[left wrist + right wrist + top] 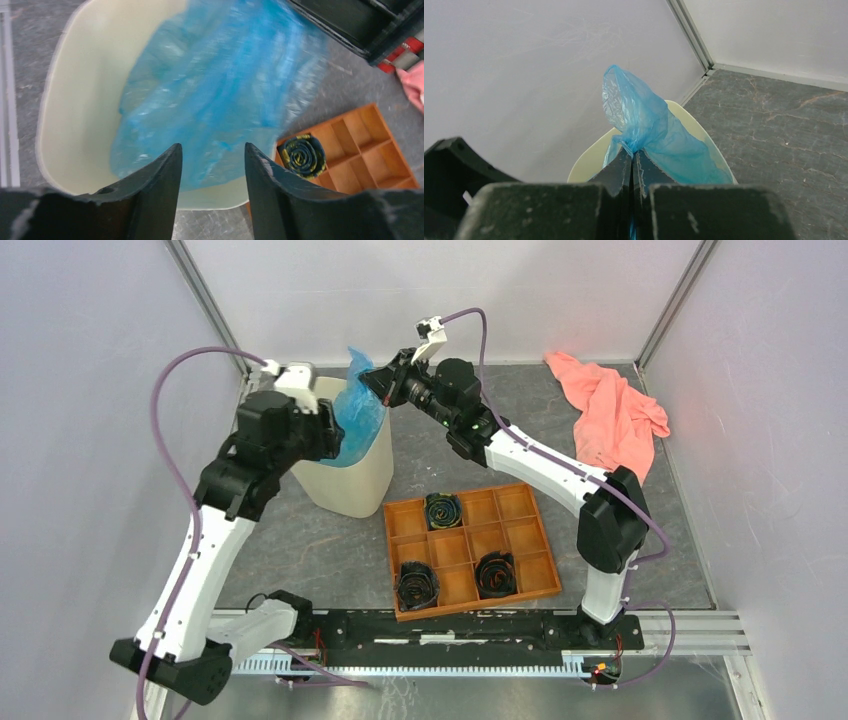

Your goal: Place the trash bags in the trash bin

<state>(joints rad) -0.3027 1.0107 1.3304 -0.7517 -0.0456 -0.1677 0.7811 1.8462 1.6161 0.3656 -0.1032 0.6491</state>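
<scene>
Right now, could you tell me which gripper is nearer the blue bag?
Right: the right gripper pinches the blue bag; the left gripper hovers open just above it.

so this whole thing is sitting inside a little booth, with plain pale panels boxing it in: back wall, left wall, right wall. a silvery metal post is running up each back corner, left post and right post, both leaning outward in the overhead view. the tabletop is wearing a dark grey mat with lighter veins, kinda looking like stone, and those veins are showing up clearest in the right wrist view. along the near edge a ribbed aluminium rail is running side to side, with shinier sheet metal lying just below it. the lighting is coming across soft and even, the walls are picking up a faint lilac tint, and only soft shadows are falling on the mat
</scene>
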